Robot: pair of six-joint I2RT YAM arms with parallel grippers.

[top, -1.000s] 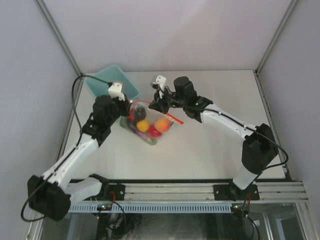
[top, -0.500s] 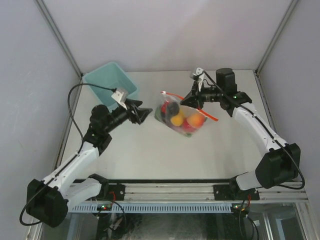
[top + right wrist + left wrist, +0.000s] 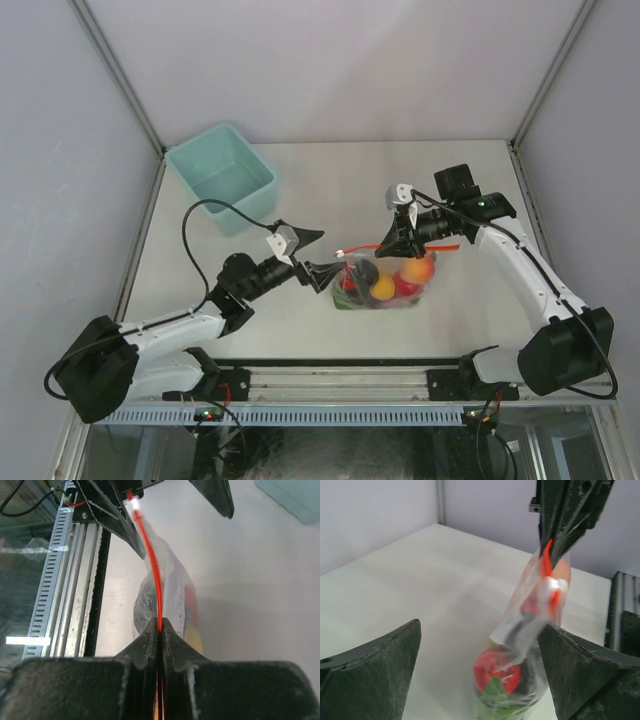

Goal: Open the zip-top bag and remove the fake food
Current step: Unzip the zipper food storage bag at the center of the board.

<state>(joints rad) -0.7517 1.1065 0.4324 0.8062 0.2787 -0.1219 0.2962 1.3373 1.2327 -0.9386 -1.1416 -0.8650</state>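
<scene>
Bin [image 3: 222, 178]: a light teal tub is seen at the far left corner of the table [image 3: 330, 190], well apart from both arms
Left gripper [image 3: 320, 257]: held high over the table and pointed right at the bag; the jaws are spread wide with nothing between the pads; in the left wrist view the bag is framed between the two fingers [image 3: 370, 675] but is not touched
Bag [image 3: 390, 296]: clear and crinkled, hung upright from its top edge right of centre, just beside the left fingertips; whether its bottom rests on the table cannot be told
Food [image 3: 383, 290]: all kept inside the bag, low down; red, yellow, orange and dark round pieces are seen, with green at the bottom
Zip strip [image 3: 150, 555]: an orange-red line along the top of the bag, with a white slider at the end towards the left arm
Right gripper [image 3: 388, 244]: the jaws are closed tight on the zip strip, and the bag is held up by it
</scene>
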